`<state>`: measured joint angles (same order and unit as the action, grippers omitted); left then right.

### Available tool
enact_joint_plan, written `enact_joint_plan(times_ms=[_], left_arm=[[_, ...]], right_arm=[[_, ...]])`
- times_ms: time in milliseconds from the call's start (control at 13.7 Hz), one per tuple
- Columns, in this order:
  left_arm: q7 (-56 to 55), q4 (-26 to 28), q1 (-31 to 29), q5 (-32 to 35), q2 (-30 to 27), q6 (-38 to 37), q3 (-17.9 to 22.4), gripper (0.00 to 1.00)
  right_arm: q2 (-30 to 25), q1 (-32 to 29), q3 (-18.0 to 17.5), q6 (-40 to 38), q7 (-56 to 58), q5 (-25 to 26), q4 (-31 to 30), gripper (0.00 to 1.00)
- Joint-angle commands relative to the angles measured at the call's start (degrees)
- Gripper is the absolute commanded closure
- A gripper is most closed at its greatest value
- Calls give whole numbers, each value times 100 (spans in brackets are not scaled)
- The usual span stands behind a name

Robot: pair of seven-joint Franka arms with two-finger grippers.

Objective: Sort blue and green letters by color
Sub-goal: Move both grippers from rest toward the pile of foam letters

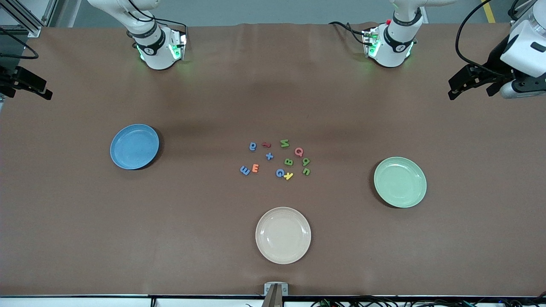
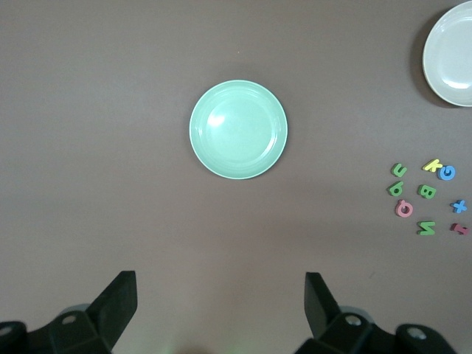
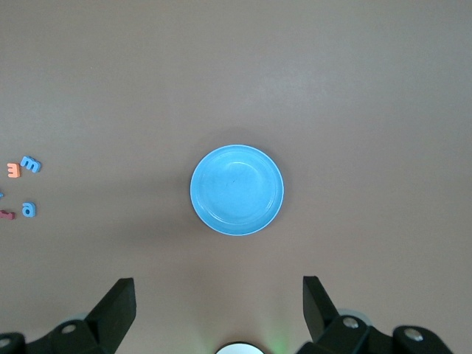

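The letters lie in a loose cluster mid-table. The blue ones are a (image 1: 252, 146), x (image 1: 269, 156), E (image 1: 245, 170) and G (image 1: 280, 172). The green ones are N (image 1: 284, 143), B (image 1: 288, 162), q (image 1: 306, 161) and u (image 1: 306, 171). My left gripper (image 1: 463, 83) is open and empty, up over the left arm's end of the table; its wrist view (image 2: 221, 299) looks down on green u (image 2: 399, 170) and B (image 2: 427, 191). My right gripper (image 1: 38, 89) is open and empty over the right arm's end; its wrist view (image 3: 219, 299) shows blue E (image 3: 31, 164).
A blue plate (image 1: 135, 146) lies toward the right arm's end, a green plate (image 1: 400, 182) toward the left arm's end, and a beige plate (image 1: 283, 235) nearer the front camera than the cluster. Red (image 1: 266, 145), pink (image 1: 299, 151), orange (image 1: 255, 168) and yellow (image 1: 288, 175) letters are mixed in.
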<state>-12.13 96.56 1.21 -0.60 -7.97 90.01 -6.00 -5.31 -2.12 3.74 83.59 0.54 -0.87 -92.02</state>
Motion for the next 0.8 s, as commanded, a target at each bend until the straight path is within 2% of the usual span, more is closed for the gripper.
enact_joint_plan(times_ms=[0, 366, 512, 732], left_arm=[[132, -85, -33, 104, 32, 8, -16, 0], [149, -330, -15, 113, 242, -140, -24, 0], [219, -261, 11, 87, 383, -159, -59, 0], [237, -217, 221, 25, 830, 51, -243, 0]], right_arm=[[-23, -60, -40, -54, 34, -1, 18, 0], [-23, -43, -49, -71, 8, -36, 0, 0], [-23, -34, -49, -89, -1, -150, -9, 0], [-32, -43, -49, -124, 8, -282, -9, 0]])
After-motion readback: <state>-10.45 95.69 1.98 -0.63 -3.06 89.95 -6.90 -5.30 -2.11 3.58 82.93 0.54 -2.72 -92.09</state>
